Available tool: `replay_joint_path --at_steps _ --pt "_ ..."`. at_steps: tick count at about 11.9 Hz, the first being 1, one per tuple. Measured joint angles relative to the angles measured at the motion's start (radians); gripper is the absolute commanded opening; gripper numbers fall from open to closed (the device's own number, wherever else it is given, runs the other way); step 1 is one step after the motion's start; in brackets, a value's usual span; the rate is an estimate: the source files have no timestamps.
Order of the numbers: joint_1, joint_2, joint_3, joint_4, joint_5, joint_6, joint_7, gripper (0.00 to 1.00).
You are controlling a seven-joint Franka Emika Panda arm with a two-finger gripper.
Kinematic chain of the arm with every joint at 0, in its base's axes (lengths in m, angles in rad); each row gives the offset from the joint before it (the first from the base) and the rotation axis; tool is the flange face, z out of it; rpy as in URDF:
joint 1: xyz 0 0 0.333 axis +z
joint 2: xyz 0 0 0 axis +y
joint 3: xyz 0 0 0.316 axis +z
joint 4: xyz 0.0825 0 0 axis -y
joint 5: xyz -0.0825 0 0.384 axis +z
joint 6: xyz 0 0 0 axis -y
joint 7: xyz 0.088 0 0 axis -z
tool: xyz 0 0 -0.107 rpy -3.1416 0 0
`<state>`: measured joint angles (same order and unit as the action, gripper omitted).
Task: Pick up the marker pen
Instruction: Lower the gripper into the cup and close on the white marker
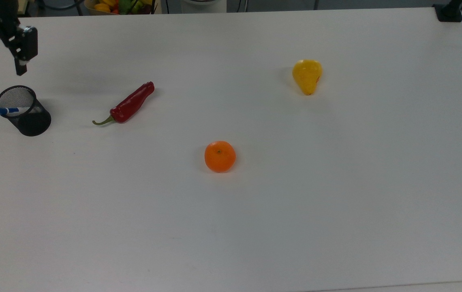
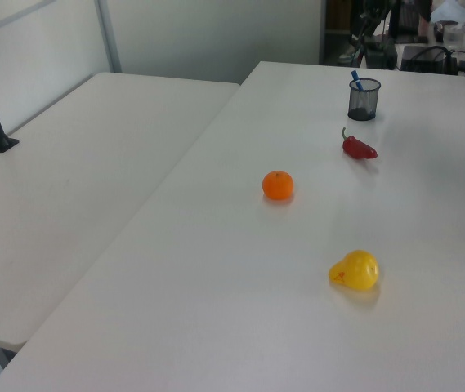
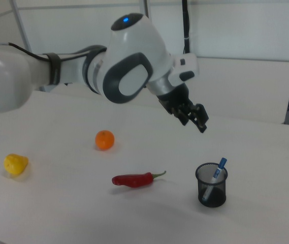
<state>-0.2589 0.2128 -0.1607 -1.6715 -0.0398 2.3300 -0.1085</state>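
Top view: the pincer [image 1: 3, 69] hangs with its two fingers spread apart and holding nothing, above and just behind the black mesh cup [image 1: 24, 111].
Inside the cup leans the marker pen [image 1: 5, 110], a white barrel with a blue cap poking over the rim; the red pepper [image 1: 127, 104] lies nearby on the desk [image 1: 255, 223].

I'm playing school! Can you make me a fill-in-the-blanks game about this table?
The pen stands in a black mesh ____.
The round fruit in the middle of the table is an ____.
The long vegetable beside the cup is ____ in colour.
The hand is ____ and holds nothing.

Missing words: cup; orange; red; open
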Motion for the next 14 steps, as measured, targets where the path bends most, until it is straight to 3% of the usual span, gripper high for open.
replay_joint_path --at_steps 4,5,7,14 --pt "-0.029 0.07 -0.003 -0.023 0.0 0.138 0.001 0.6" --pt "-0.03 0.085 -0.005 -0.023 0.0 0.162 0.003 0.53" --pt "-0.039 0.114 -0.005 -0.024 0.0 0.209 0.003 0.48" --pt "-0.056 0.203 -0.007 -0.03 -0.013 0.322 0.003 0.46"
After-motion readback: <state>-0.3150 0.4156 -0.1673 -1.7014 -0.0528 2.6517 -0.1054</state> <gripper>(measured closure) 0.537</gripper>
